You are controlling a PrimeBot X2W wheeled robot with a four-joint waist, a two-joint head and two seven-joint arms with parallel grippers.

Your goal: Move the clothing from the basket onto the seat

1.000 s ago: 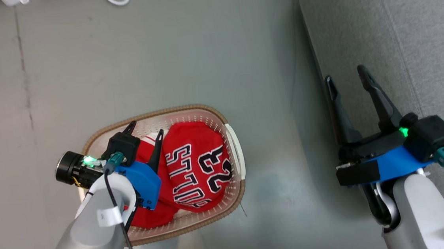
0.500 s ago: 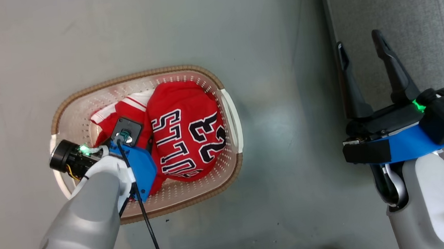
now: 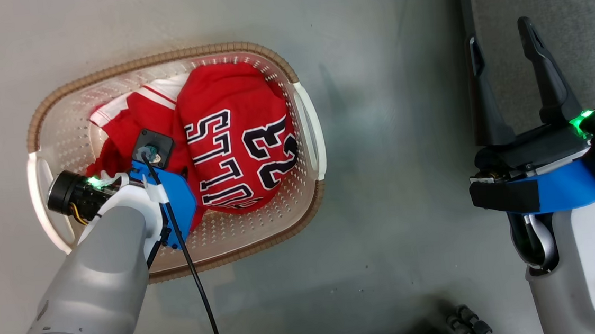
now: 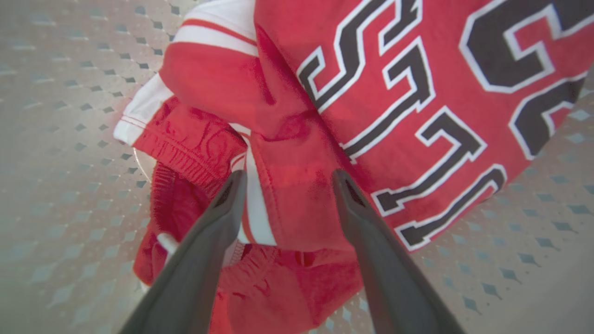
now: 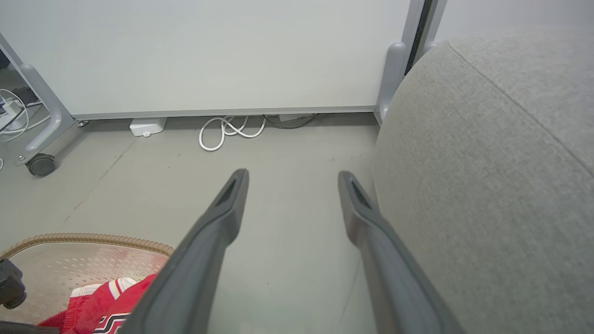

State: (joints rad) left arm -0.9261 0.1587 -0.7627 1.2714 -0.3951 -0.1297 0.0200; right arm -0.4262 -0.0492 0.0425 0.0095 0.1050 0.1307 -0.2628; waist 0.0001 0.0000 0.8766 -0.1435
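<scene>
Printed on the red jersey (image 3: 234, 140) in black, white-edged characters: "ULLS" and "23", lying sideways in the head view.

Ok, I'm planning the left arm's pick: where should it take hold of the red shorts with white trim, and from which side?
Probably the bunched fold of the red shorts nearest the red lettered jersey, coming straight down from above: it stands proud in the cream perforated basket, whose walls block the sides, and the open left gripper points at it.

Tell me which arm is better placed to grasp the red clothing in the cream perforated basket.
Left, probably: the left gripper hangs open inside the basket, fingers astride the red white-trimmed shorts. The right gripper is open by the grey seat.
</scene>
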